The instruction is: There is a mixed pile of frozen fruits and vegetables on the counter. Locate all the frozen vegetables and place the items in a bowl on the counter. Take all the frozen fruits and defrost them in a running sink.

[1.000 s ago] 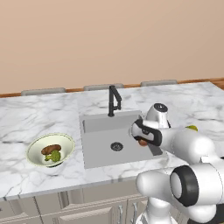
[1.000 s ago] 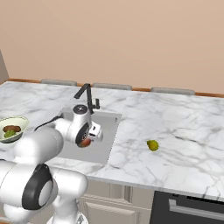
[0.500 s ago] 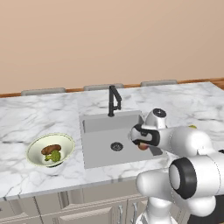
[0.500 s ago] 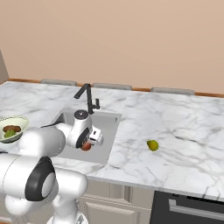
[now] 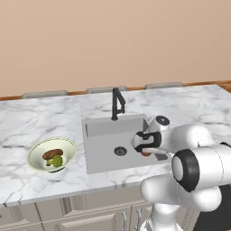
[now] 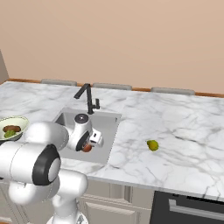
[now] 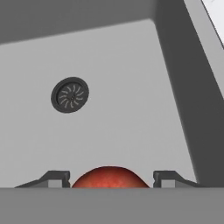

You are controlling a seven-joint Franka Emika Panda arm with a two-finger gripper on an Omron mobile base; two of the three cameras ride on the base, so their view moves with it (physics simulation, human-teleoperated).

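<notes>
Hanging low over the right part of the sink (image 5: 101, 151), the pincer (image 7: 109, 178) is closed on the red apple (image 7: 110, 177), one dark tip on either side of the fruit. In the hand view the apple's top bulges between the tips, with the grey basin floor beyond it and the round dark drain (image 7: 70, 95) up to the left. From the left base view a sliver of red shows under the hand at (image 5: 145, 153), near the basin's right wall; from the right base view the apple (image 6: 87, 148) peeks out under the wrist.

Black faucet (image 5: 117, 103) stands at the back rim of the basin. No water visible from it.

Bowl (image 5: 67, 146) sits on the counter (image 5: 27, 126) left of the sink, holding the brown oblong lump (image 5: 52, 154) and the green broccoli floret (image 5: 54, 161), touching each other.

Yellow-green pear-like fruit (image 6: 152, 145) lies alone on the counter, well right of the sink.
</notes>
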